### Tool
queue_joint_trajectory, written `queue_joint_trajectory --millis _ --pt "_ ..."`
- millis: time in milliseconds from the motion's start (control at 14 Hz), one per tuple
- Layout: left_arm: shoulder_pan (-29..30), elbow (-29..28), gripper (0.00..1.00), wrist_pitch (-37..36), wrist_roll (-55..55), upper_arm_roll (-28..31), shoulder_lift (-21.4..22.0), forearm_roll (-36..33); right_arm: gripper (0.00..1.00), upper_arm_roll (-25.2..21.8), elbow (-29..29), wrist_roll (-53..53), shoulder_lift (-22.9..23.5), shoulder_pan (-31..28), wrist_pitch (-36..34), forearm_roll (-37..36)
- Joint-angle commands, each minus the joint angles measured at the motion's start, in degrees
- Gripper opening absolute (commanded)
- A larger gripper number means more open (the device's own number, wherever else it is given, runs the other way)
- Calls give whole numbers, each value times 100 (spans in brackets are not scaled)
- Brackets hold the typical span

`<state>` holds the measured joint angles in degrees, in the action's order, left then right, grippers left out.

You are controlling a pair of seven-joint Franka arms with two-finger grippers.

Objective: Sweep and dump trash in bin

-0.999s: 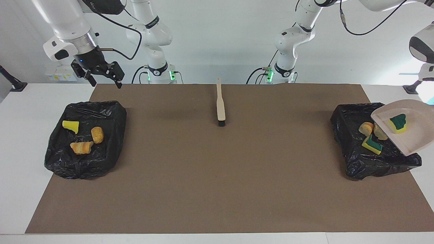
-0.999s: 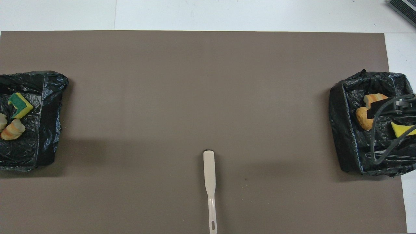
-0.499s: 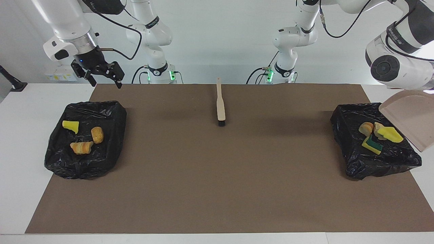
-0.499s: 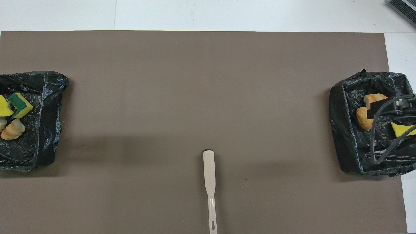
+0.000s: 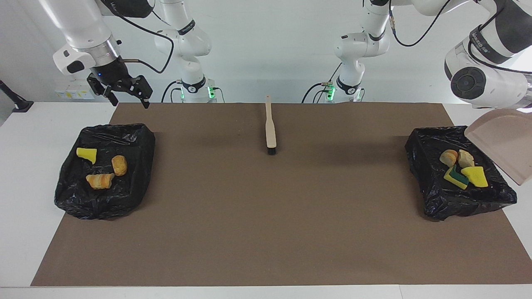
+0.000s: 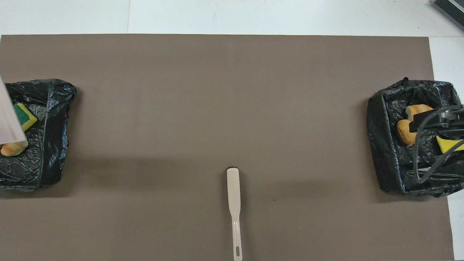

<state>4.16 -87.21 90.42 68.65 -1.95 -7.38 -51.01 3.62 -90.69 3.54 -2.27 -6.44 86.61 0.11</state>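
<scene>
Facing view first: we see the dustpan (image 5: pixel 503 143) tipped over one bin (image 5: pixel 428 182), already emptied; the left gripper is unseen, presumably clenched on its handle. Four scraps (image 5: pixel 461 168) lie there. Right gripper (image 5: pixel 124 93) waits released over the table's edge. Overhead view: three scraps (image 6: pixel 407 130) fill the other bin (image 6: pixel 380 145); brush (image 6: pixel 233 195) lies idle.

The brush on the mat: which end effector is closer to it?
The right one is closer. The right end effector hangs open above the bin at its end; the left arm tilts the dustpan over the other bin. The brush lies midway between the bins.
</scene>
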Motion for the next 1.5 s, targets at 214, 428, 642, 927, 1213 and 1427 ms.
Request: queue_joint_trajectory --millis 214,428,642,927,1213,1427 --pt "-99 267 0 20 -2051 -7 281 3137 100 16 -133 15 -115 -33 40 68" --pt "-695 179 0 20 -3257 -139 264 3474 100 16 -133 15 -115 -33 40 68" --pt "-1398 -67 0 247 -4715 -139 185 4088 100 16 -133 15 -115 -33 40 68" --pt "-2382 -551 0 1353 -6289 -148 -235 4714 100 16 -133 15 -115 -33 40 68" --pt "-3236 -568 0 2436 -8364 -148 -1106 5022 100 16 -133 15 -115 -33 40 68" --pt "-3404 -612 0 2551 -9122 -148 -1204 5565 100 16 -133 15 -115 -33 40 68"
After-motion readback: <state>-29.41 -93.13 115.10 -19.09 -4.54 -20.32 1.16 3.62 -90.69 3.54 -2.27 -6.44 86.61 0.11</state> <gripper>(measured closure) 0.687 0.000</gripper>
